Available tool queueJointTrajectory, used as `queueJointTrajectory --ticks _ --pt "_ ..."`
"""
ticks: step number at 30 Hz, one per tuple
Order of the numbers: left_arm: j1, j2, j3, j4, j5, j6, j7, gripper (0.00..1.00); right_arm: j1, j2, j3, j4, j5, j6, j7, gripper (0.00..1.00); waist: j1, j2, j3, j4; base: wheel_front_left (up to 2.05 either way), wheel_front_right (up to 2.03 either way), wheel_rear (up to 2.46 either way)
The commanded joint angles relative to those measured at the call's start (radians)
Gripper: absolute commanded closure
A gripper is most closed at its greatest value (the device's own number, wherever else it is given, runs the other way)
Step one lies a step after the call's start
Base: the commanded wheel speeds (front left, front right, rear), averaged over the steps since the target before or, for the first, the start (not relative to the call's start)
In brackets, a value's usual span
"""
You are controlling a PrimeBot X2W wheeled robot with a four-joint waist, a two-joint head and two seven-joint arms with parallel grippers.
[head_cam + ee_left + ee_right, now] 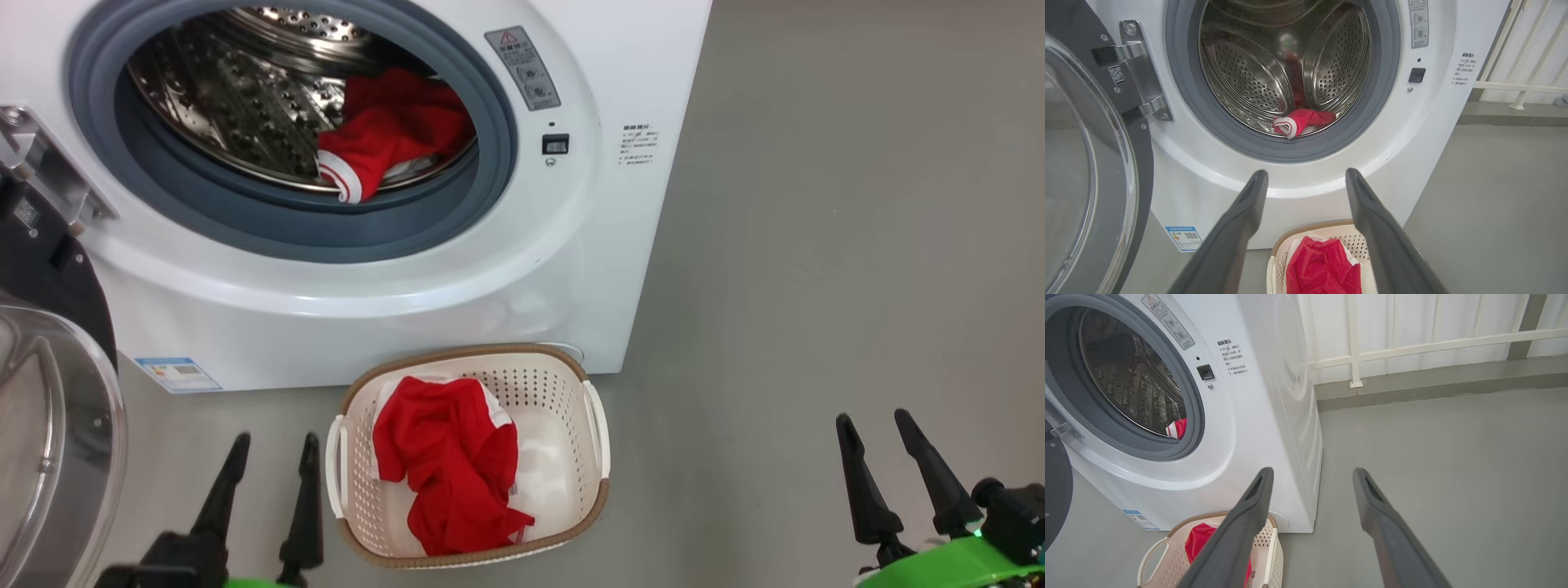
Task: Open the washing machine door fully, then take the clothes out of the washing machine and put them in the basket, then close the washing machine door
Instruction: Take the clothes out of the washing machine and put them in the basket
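The washing machine (457,278) stands before me with its mouth uncovered. The washing machine door (49,408) is swung wide to my left, its glass bowl facing me. From my head camera I look down into the steel drum (245,98) at a slant. My left wrist camera looks straight into it, down to the back wall, and also shows the metal hinge (1135,69) that carries the door. My right wrist camera shows the machine's plain white side, with a white railing (1412,343) along the wall beyond the grey floor (1453,457).

The basket (473,355) sits on the floor just in front of the machine, below the mouth. My head camera shows all of it, and each wrist camera catches one end.

One of the clothes, a red garment (449,465), lies crumpled inside the basket. A second red garment (392,131) lies at the bottom of the drum, its white-striped cuff touching the grey-blue rubber ring (269,229).

My left claw (276,445) hangs low, just beside the basket's left handle. Its fingers are spread apart with nothing between them. My right claw (873,420) is well apart to the right over bare floor, likewise parted and empty.

A small blue label (178,374) sits low on the machine's front.
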Motion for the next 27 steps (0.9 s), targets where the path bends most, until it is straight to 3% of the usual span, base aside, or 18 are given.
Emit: queueJointTrajectory --ticks 1,17,27 --pt "-0.056 0.011 0.027 -0.015 -0.009 0.005 -0.005 0.0 -0.04 -0.012 0.018 -0.025 -0.008 0.006 -0.006 0.0 0.0 -0.0001 0.019 0.001 0.0 0.0 0.0" --pt "-0.508 0.011 -0.001 0.267 -0.007 0.019 -0.005 0.0 -0.159 0.011 0.045 -0.041 -0.002 0.006 -0.006 0.0 0.0 -0.0001 0.222 -0.064 0.0 0.0 0.0" --pt "-0.85 0.084 0.02 0.556 0.032 0.025 -0.005 0.0 -0.24 0.043 0.049 -0.048 0.008 0.006 -0.006 0.0 0.0 -0.0001 0.36 -0.152 0.0 0.0 0.0"
